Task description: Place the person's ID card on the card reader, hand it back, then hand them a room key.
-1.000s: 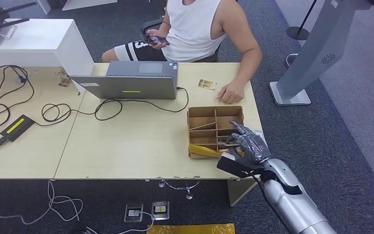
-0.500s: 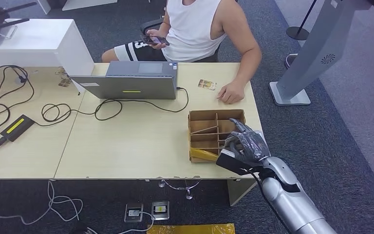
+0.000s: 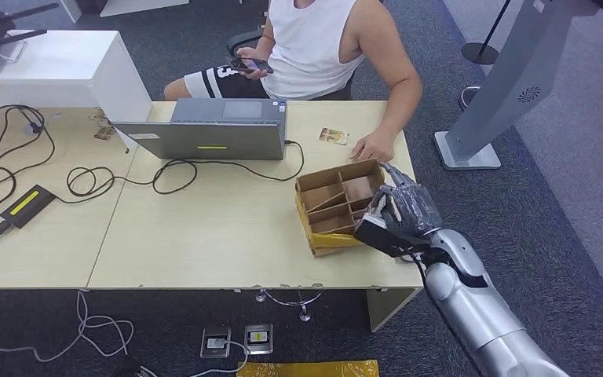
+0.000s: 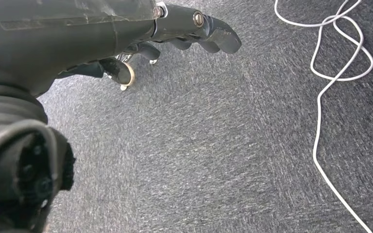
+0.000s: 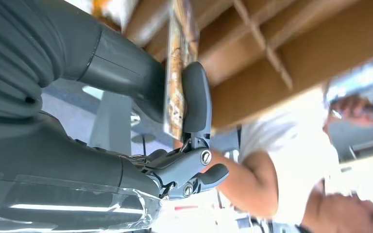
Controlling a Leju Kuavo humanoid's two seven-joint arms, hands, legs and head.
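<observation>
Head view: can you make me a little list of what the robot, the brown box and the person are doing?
right hand: at the cardboard box's near right corner, pinching a card between thumb and finger
left hand: hanging over grey carpet, holding nothing
cardboard box: divided into compartments, sitting askew on the table
person: seated across the table, one hand resting on it, phone in the other
small card: flat on the table beside the person's hand
laptop: open, facing the person

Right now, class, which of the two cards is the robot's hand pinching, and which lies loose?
The card pinched in the right hand by the cardboard organiser; the other card lies loose near the person's hand.
</observation>
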